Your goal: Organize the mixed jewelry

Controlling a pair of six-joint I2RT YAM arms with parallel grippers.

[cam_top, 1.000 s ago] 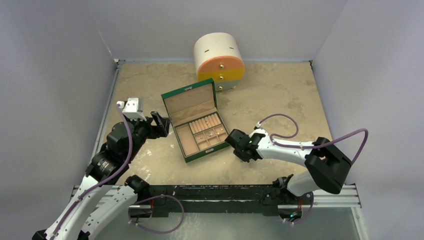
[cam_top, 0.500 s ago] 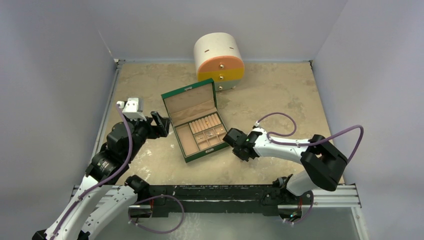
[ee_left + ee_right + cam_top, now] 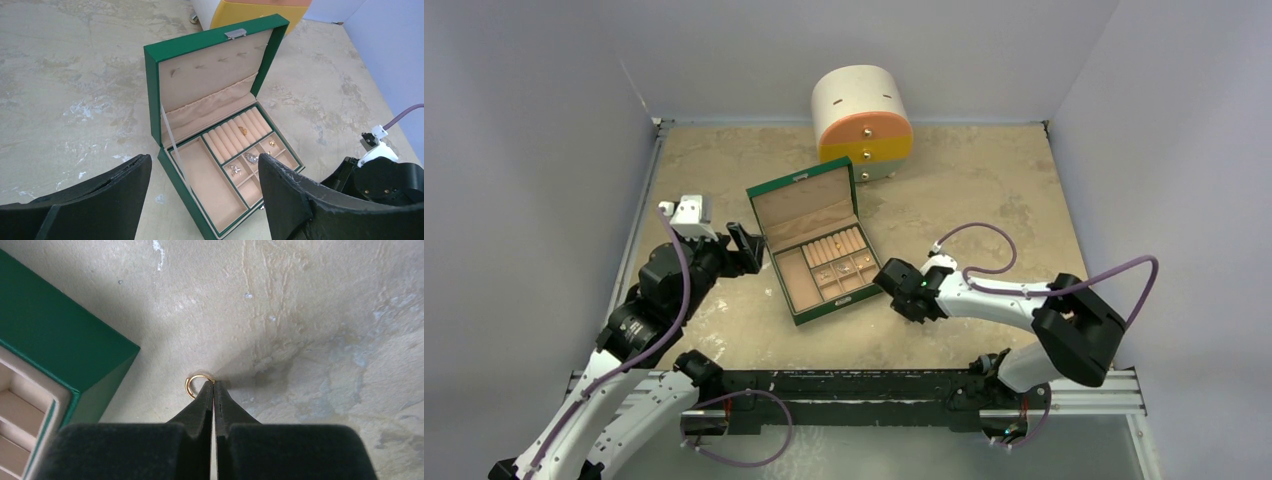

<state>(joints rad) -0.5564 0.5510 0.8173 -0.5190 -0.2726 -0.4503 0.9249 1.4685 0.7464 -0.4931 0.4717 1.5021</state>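
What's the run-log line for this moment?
right gripper: shut on gold ring, on table beside green box | left gripper: open, facing green box

A thin gold-coloured ring [image 3: 190, 380] lies flat on the table [image 3: 310, 315], just beside the corner of the green box [image 3: 60, 340] (its right edge is hidden at the closed tips of the right gripper [image 3: 214, 386]). Inside the box, another gold ring [image 3: 243, 131] sits among the ring rolls [image 3: 227, 137]. A small gold piece [image 3: 271, 143] and silvery pieces [image 3: 251, 158] lie in the small compartments.
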